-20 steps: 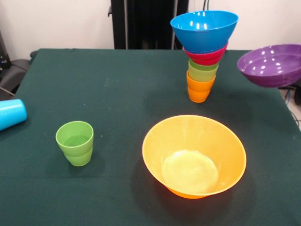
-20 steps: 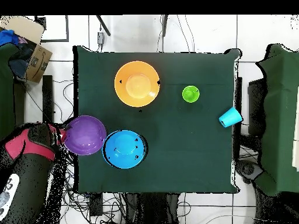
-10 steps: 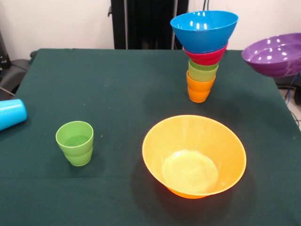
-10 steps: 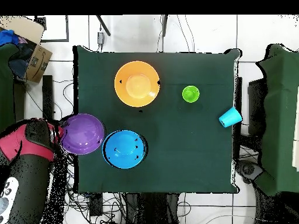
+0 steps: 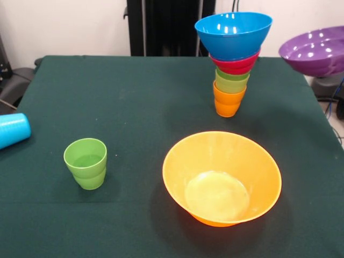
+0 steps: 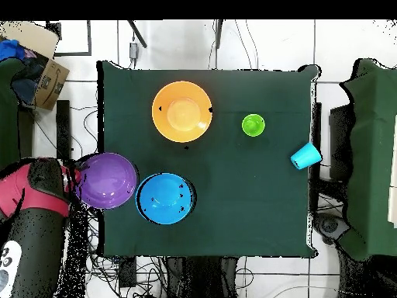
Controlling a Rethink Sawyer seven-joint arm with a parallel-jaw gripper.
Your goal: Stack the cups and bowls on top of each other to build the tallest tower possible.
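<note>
The tower (image 5: pixel 234 59) stands at the far right of the table: orange cup (image 5: pixel 228 101) lowest, a lime green cup (image 5: pixel 231 80), the red bowl (image 5: pixel 235 63), and a blue bowl (image 5: pixel 233 33) on top. From overhead only that blue bowl (image 6: pixel 163 199) shows. The purple bowl (image 5: pixel 317 51) hangs in the air right of the tower, about level with its top, over the table's edge (image 6: pixel 107 180). My gripper (image 6: pixel 78 177) holds it at the rim. The large orange bowl (image 5: pixel 222 177), the green stepped cup (image 5: pixel 86 163) and a light blue cup (image 5: pixel 12 130) on its side are on the table.
The black pedestal (image 5: pixel 164 27) stands behind the table's far edge. In the overhead view a cardboard box (image 6: pixel 43 66) sits off the table at the top left. My red and black arm (image 6: pixel 35 209) lies beside the table's left edge.
The purple bowl has risen and drifted right in the front view, away from the tower. In the overhead view it shifted slightly left with the arm. Nothing else moved.
</note>
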